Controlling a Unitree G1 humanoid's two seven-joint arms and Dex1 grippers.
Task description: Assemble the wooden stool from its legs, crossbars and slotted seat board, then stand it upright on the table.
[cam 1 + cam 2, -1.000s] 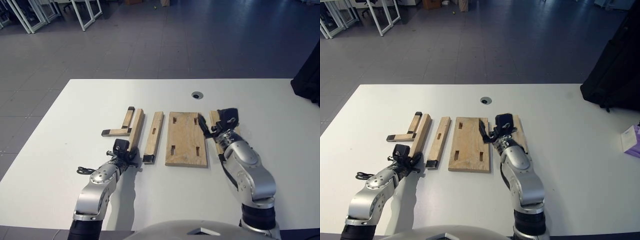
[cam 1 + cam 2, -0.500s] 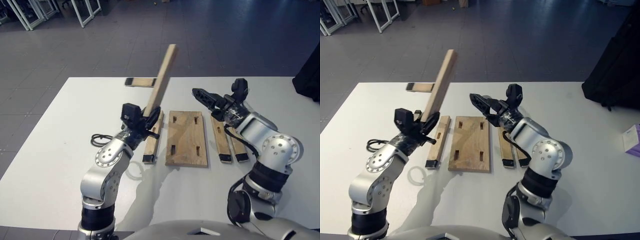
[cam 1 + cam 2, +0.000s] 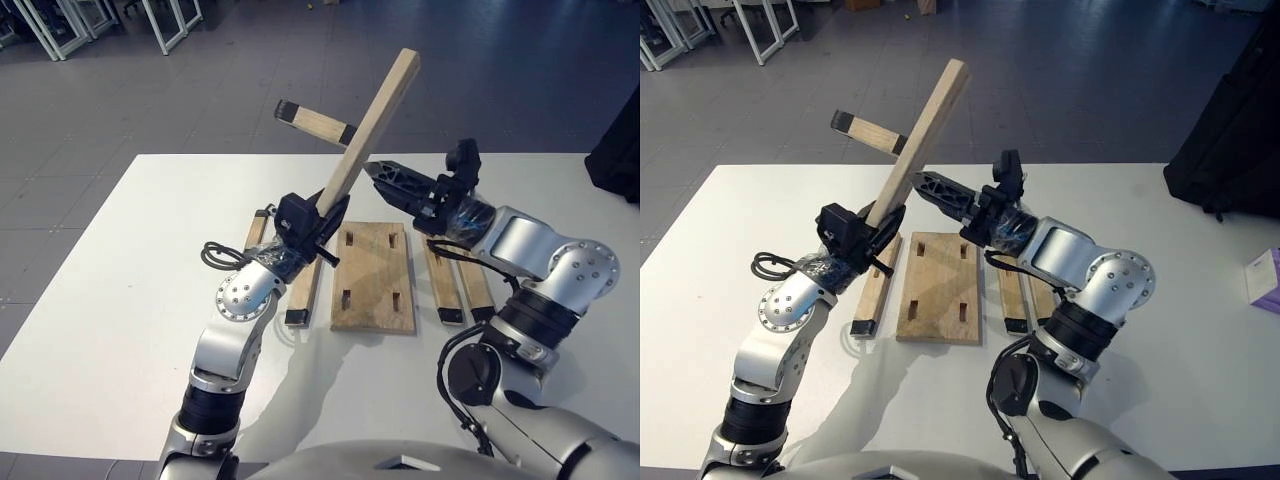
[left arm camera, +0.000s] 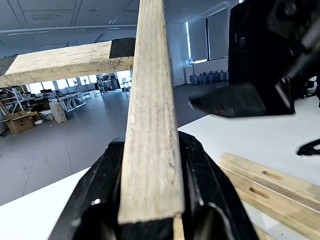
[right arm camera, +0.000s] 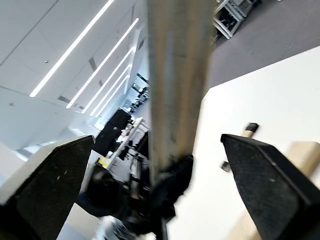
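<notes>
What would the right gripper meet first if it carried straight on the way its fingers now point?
Most likely the raised wooden leg clamped in the left gripper. The right gripper, open, points at its shaft, and the right wrist view frames it between the fingers. The gap is unclear.

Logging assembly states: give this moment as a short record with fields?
left end effector: shut on leg, raised and tilted above table
crossbar: joined to that leg's upper part
right end effector: open, fingers either side of the raised leg
seat board: flat on table, slots up
loose legs: one left of board, two right
</notes>
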